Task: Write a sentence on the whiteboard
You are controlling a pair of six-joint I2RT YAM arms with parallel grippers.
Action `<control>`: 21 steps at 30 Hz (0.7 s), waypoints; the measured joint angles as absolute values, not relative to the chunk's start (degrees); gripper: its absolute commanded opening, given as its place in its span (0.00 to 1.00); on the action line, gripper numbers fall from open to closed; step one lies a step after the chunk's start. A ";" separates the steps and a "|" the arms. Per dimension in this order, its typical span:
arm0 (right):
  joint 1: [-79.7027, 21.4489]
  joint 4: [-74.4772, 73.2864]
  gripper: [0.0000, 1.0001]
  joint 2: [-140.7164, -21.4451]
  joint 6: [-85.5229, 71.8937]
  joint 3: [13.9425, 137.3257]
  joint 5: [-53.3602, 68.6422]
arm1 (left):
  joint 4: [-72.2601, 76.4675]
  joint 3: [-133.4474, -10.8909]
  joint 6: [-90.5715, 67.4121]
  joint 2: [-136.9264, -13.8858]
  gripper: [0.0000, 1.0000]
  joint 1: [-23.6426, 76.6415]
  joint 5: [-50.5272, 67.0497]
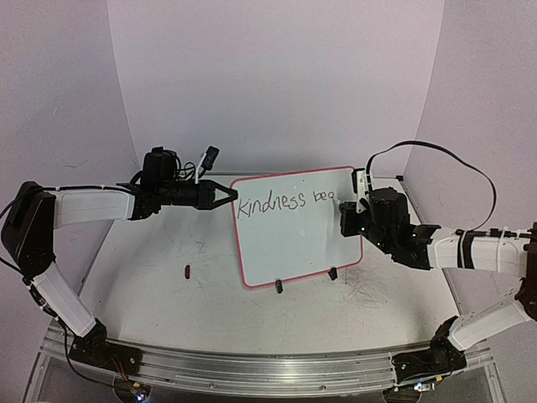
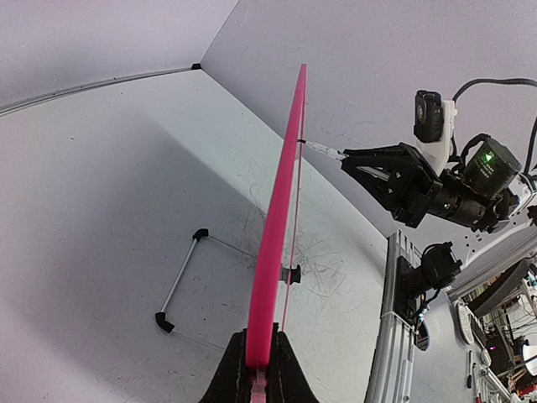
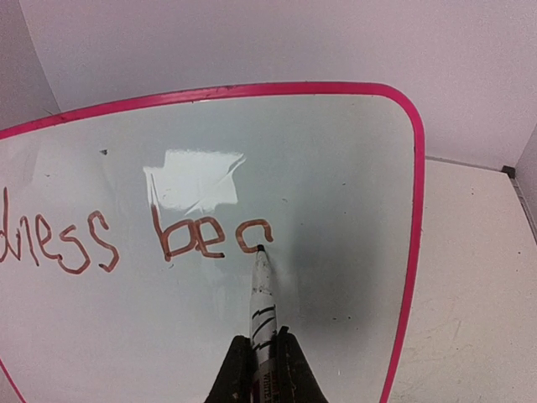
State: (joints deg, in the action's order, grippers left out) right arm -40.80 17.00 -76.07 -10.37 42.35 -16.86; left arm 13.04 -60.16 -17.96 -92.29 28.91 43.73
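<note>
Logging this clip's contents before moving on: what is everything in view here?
whiteboard: one, white, pink-red frame, standing mid-table.
clip feet: two, black, on the board's lower edge.
sentence: one, unfinished, dark, "kindness be" plus a part letter, board's top.
marker: one, white barrel, tip on the last letter.
small object: one, dark, on the table left of the board; too small to identify.
table: one, scuffed white.
left gripper: one, black, clamped on the board's left edge.
right gripper: one, black, holding the marker.
</note>
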 measured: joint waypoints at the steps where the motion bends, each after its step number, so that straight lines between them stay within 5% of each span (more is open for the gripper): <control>1: -40.80 17.09 0.00 -76.15 -10.37 42.35 -16.99 | 13.04 -60.16 -17.96 -92.29 0.00 28.91 43.72; 21: -40.80 18.95 0.00 -77.36 -9.76 43.71 -18.40 | 12.97 -60.16 -17.93 -92.18 0.00 28.97 43.46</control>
State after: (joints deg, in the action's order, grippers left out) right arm -40.80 18.95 -77.36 -9.76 43.71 -18.40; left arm 12.97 -60.16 -17.93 -92.18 28.97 43.46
